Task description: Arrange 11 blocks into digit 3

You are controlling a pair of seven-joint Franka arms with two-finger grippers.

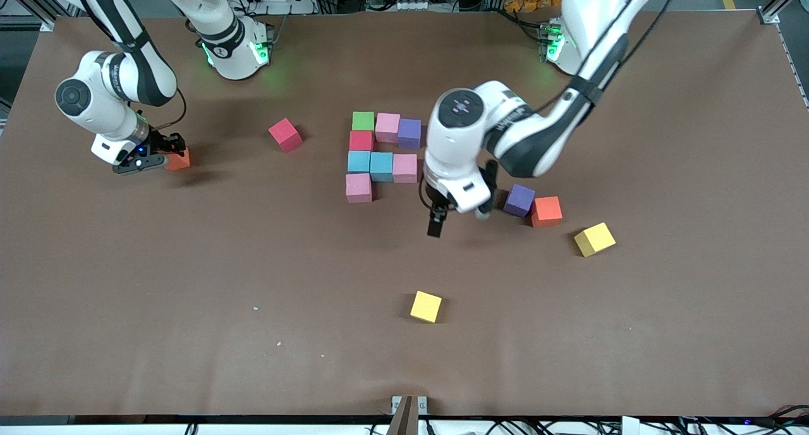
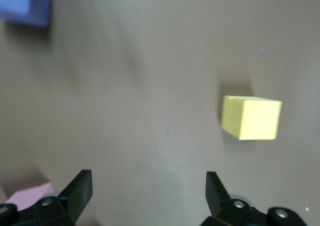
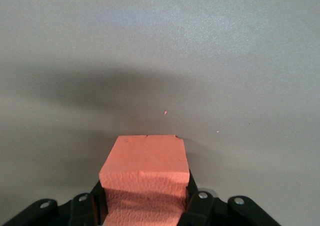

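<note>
Eight blocks sit joined mid-table: green (image 1: 363,121), pink (image 1: 387,127), purple (image 1: 409,133), red (image 1: 361,140), two light blue (image 1: 359,161) (image 1: 381,166), pink (image 1: 405,167) and pink (image 1: 358,188). A loose purple block (image 1: 519,200) and orange block (image 1: 546,210) lie toward the left arm's end. My left gripper (image 1: 459,219) is open and empty over bare table beside them; in its wrist view (image 2: 148,191) the purple block (image 2: 25,3) and a pink block (image 2: 32,196) show. My right gripper (image 1: 165,160) is shut on the other orange block (image 3: 145,171) at table level.
A crimson cube (image 1: 285,134) lies alone between the right gripper and the joined blocks. Two yellow cubes lie nearer the front camera, one (image 1: 594,239) past the loose orange block, one (image 1: 426,306) mid-table, which the left wrist view also shows (image 2: 250,117).
</note>
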